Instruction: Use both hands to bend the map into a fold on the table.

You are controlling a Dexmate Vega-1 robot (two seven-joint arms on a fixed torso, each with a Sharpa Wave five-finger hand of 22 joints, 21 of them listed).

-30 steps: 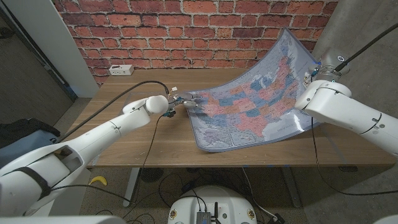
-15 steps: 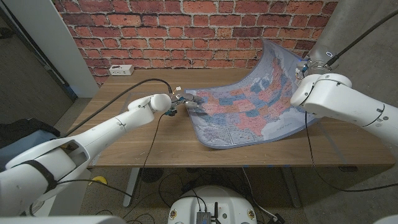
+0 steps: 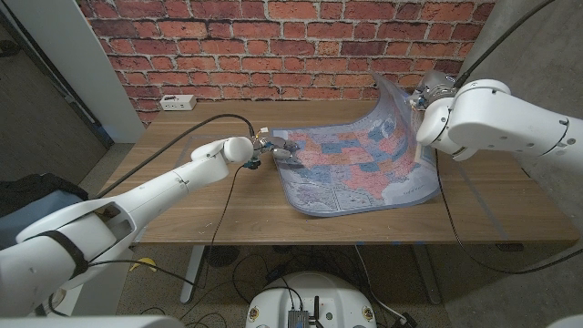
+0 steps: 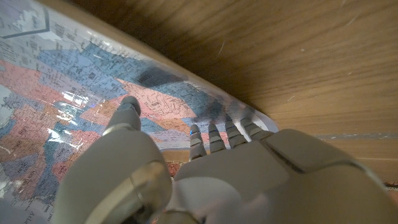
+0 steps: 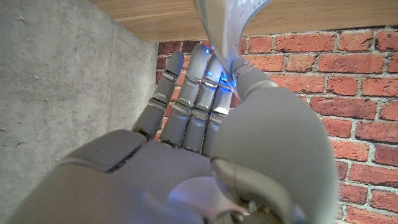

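From the head, the map [image 3: 351, 169] is seen pinned under the left hand [image 3: 273, 146] on the wooden table [image 3: 219, 196] while its far edge is pinched upright by the right hand [image 3: 426, 91]; that edge should be carried over toward the left hand, kept level. At the left wrist, glossy laminate is pressed under spread fingers [image 4: 214, 135]. At the right wrist, a thin curved sheet is clamped at the fingertips [image 5: 214, 59].

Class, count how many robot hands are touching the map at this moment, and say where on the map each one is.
2. The left hand presses the map at its left edge on the table; the right hand pinches the raised right edge.
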